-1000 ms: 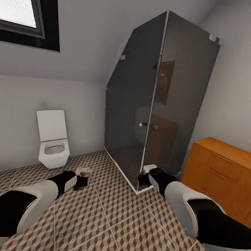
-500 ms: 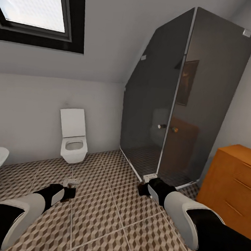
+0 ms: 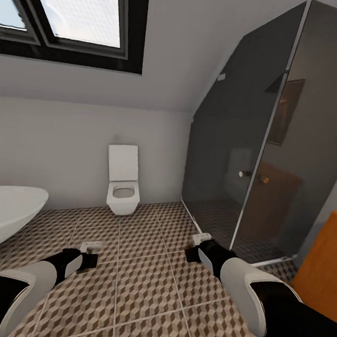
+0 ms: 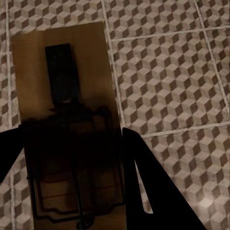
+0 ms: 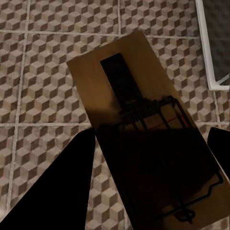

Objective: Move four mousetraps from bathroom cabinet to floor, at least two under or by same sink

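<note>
Each gripper is clamping one mousetrap: left gripper (image 3: 88, 260) carrying the left mousetrap (image 4: 67, 129), right gripper (image 3: 191, 254) the right mousetrap (image 5: 143, 134), over the bathroom floor (image 3: 146, 295). Neither is resting on tiles yet; cabinet (image 3: 327, 261) is sitting at right, and no sink is showing, so placement is likely pending.

Cube-patterned bathroom floor (image 3: 141, 289) under toilet (image 3: 122, 184) and bathtub (image 3: 4, 214)

A home bathroom under a sloped ceiling: a white toilet (image 3: 121, 184) at 12 o'clock, a dark glass shower stall (image 3: 251, 161) at 2, a bathtub (image 3: 4, 214) at 9, cube-patterned floor tiles (image 3: 147, 285).
</note>
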{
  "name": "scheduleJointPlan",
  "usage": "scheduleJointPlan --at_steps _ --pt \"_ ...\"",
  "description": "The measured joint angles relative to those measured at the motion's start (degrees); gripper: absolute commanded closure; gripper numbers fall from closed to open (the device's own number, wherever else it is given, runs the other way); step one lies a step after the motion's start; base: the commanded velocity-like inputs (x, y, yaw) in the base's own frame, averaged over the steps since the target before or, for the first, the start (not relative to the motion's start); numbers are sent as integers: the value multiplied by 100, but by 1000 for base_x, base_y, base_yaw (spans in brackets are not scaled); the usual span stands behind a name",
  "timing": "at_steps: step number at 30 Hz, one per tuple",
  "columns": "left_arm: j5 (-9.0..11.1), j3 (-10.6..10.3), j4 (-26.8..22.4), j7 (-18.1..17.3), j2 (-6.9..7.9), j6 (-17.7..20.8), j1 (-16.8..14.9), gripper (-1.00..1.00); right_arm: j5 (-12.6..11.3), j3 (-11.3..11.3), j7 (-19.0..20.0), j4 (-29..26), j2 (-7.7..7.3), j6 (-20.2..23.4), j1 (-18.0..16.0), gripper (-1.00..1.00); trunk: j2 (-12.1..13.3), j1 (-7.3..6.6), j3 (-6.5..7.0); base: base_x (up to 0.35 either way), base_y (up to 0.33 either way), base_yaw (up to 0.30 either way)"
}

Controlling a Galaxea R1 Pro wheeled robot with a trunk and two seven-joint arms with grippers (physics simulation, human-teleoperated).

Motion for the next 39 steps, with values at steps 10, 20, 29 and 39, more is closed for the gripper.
scheduleJointPlan --at_steps 10,20,29,39 --pt "31 1 0 3 -10 -183 0 100 -2 0 16 1 1 20 2 100 0 0 -13 0 0 91" --pt "46 7 0 46 -37 -300 1 100 -2 -7 10 0 -27 9 0 100 0 0 -13 0 0 233" --pt "42 13 -3 67 -41 -294 1 100 -3 -8 10 0 -32 3 0 100 -1 -2 -13 83 0 270" --pt "43 38 -14 69 -42 -263 0 100 -3 -9 2 0 -33 -12 1 100 -1 -3 -13 298 0 176"
